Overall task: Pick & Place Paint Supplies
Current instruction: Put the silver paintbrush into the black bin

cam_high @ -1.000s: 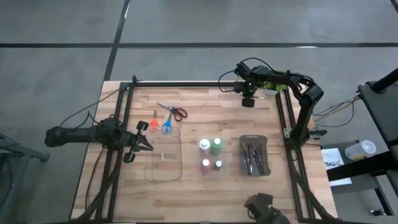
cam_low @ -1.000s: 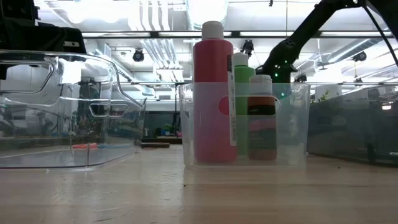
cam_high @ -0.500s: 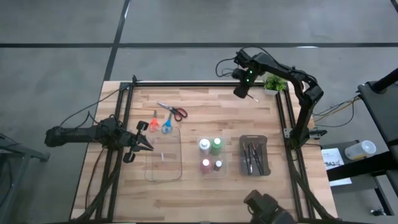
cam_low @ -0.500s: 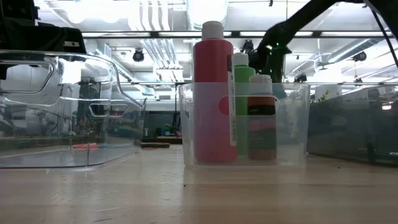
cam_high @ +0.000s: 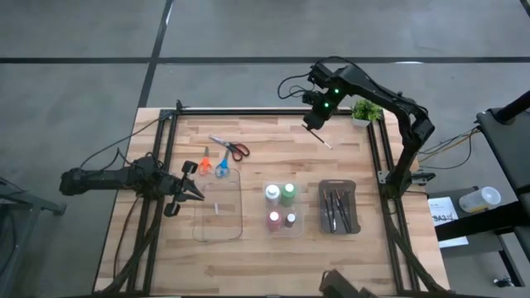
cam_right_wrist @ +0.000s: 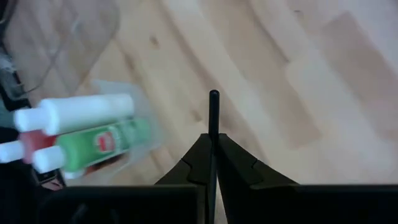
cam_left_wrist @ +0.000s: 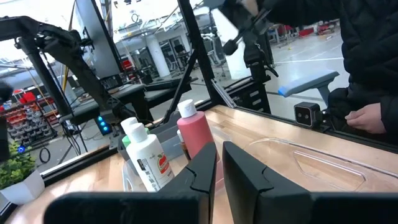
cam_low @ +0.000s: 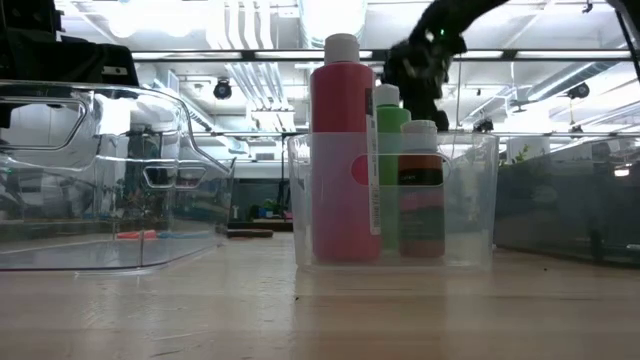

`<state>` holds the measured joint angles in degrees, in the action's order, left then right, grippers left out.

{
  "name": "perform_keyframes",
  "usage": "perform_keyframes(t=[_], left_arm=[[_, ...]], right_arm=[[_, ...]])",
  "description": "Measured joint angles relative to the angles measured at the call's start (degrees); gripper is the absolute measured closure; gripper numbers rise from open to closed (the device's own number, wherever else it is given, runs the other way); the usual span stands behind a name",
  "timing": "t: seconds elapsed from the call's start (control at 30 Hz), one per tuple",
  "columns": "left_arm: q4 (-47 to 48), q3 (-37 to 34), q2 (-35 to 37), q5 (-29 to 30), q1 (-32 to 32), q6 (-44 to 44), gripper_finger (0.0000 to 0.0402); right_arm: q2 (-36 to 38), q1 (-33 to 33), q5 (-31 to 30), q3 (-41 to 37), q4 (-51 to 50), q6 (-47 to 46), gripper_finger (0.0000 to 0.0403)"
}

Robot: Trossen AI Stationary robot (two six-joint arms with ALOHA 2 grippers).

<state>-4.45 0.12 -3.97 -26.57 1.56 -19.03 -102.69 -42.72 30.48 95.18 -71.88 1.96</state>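
Note:
My right gripper (cam_high: 315, 124) hangs over the table's far side, left of the small plant, shut on a thin dark paintbrush (cam_high: 325, 141). In the right wrist view the gripper (cam_right_wrist: 213, 149) shows the brush (cam_right_wrist: 214, 115) sticking out past its tips. Red, green, white and brownish paint bottles (cam_high: 281, 207) stand upright in a clear bin (cam_low: 470, 200). More brushes lie in the dark grey tray (cam_high: 338, 207). Red (cam_high: 238, 150), orange (cam_high: 204, 162) and blue (cam_high: 222, 166) scissors lie flat on the wood. My left gripper (cam_high: 197, 191) waits, shut, at the clear tray's left edge. My right gripper pinches the paintbrush's handle (cam_right_wrist: 213, 138) between its two fingers, and the brush runs along them. It comes from above, slanting down toward the near left. The brush is lifted clear of the table, its free end (cam_high: 330, 146) pointing down past the fingertips.
A wide clear tray (cam_high: 219, 207) sits left of the bottle bin. The potted plant (cam_high: 364, 110) stands at the far right corner. Black frame rails (cam_high: 378, 157) run along the table's left, far and right sides. A person's hand (cam_left_wrist: 367, 117) shows beyond the table.
My right gripper has risen from the table beside the plant and moved toward the table's left, turning as it went. The paintbrush came up with it, lifted clear, and now slants down from the fingertips.

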Motion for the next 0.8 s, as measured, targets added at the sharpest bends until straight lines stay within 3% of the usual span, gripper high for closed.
perform_keyframes(t=[0.4, 0.8], left_arm=[[0.01, -0.01, 0.0, -0.01, 0.01, 0.0, 0.0366], [0.02, -0.01, 0.0, -0.01, 0.0, 0.0, 0.0366]], right_arm=[[11.03, 14.62, -1.57, -2.16, 5.53, -14.85, 0.039], [18.92, 35.24, -20.8, -2.72, 6.68, -30.99, 0.039]])
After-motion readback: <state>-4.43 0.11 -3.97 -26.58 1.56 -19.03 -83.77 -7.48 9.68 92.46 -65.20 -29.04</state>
